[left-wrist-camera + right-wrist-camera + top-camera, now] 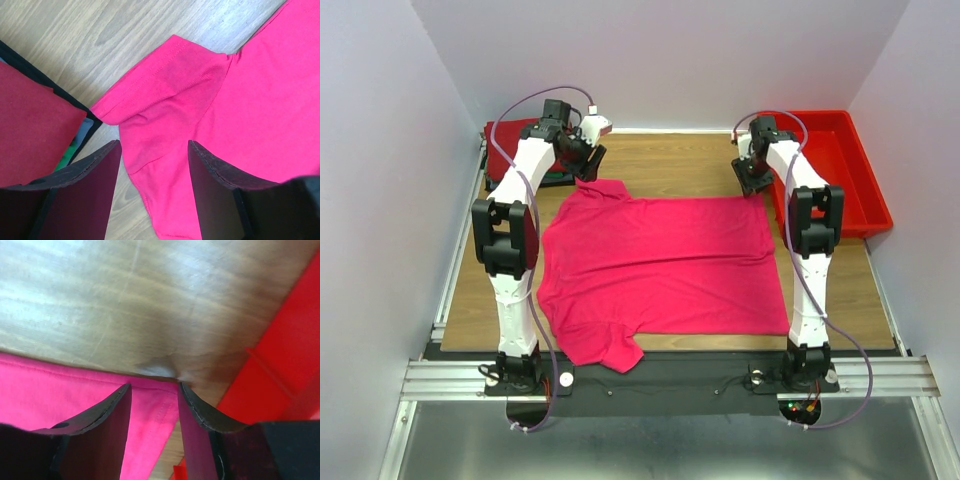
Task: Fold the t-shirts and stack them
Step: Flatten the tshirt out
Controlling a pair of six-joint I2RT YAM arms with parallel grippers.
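Observation:
A bright pink t-shirt (660, 270) lies spread flat on the wooden table, collar toward the left. My left gripper (586, 160) is open just above the far left sleeve (165, 85), which lies between its fingers (100, 165). My right gripper (752, 176) is open over the far right hem corner (160, 405), its fingers (117, 405) straddling the cloth. A folded dark red shirt (30, 125) tops a stack at the far left (515, 135), with green and dark layers showing at its edge.
A red plastic bin (835, 160) stands at the far right, also in the right wrist view (285, 355). Bare wooden table (670, 160) shows behind the shirt. White walls enclose the cell on three sides.

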